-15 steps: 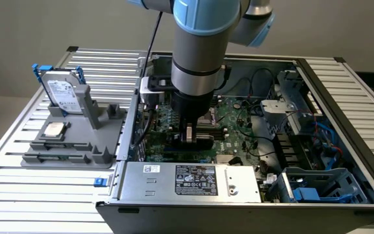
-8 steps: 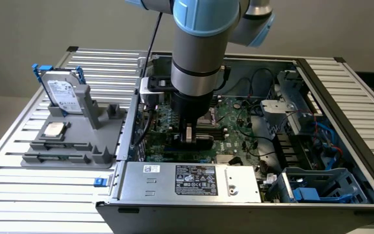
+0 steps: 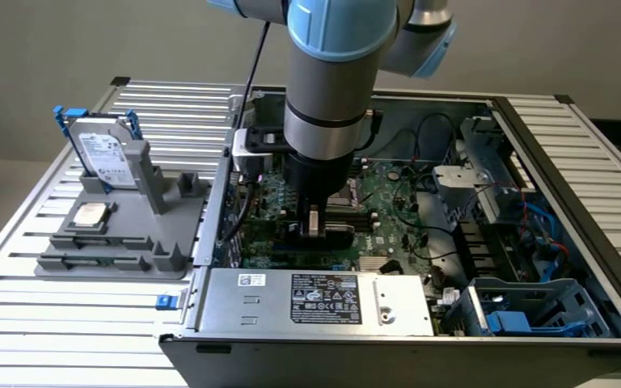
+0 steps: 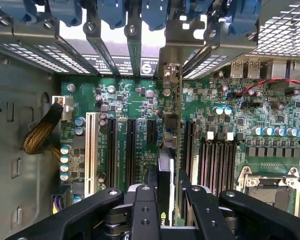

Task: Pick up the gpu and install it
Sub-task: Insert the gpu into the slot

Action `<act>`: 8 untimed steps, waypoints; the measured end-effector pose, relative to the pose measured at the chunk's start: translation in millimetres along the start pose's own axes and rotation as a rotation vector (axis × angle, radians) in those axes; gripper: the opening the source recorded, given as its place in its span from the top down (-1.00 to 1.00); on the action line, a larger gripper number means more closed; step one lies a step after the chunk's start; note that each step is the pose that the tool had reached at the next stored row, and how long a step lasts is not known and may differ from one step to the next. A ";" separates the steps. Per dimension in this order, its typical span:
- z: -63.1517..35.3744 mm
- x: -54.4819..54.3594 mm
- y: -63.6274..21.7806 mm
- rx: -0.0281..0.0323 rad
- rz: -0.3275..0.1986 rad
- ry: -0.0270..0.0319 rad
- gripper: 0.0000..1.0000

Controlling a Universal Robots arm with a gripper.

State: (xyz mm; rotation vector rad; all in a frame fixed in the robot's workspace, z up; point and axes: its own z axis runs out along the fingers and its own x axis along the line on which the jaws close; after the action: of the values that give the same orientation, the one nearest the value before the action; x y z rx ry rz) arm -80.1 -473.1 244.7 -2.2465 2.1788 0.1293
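Green motherboard (image 4: 140,100) with long black expansion slots (image 4: 111,150), one white slot (image 4: 90,150), memory slots (image 4: 217,160) and a silver CPU socket frame (image 4: 270,182); lies flat in the floor of an open grey computer case (image 3: 289,356).

Gripper (image 4: 166,210), black, two-fingered, on a blue-and-grey arm (image 3: 332,73): lowered into the case over the slot area. Fingers (image 4: 142,210) pressed against both faces of the gpu, clamped on it.

Gpu (image 4: 166,165): thin card held edge-on between the fingers, upright above the motherboard, its silver end bracket (image 4: 172,85) reaching toward the rear slot openings of the case. Whether its edge sits in a slot, cannot tell.

Power supply (image 3: 322,299), silver with black label: along the near case wall in the exterior view.

Grey fixture (image 3: 127,242) on the slatted table (image 3: 30,323), at the exterior view's left, well apart from the case. Holds a silver hard drive (image 3: 106,153) in blue frame, upright, and a small square silver CPU chip (image 3: 91,215), flat.
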 end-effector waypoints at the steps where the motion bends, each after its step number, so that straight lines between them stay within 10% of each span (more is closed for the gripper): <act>1: 0.2 0.0 0.0 -0.0001 0.000 0.0002 0.47; 8: 2.2 -0.3 -0.2 -0.0002 0.000 0.0001 0.47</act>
State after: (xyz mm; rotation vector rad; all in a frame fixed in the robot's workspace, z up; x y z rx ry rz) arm -80.0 -472.7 242.4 -2.2470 2.1785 0.1293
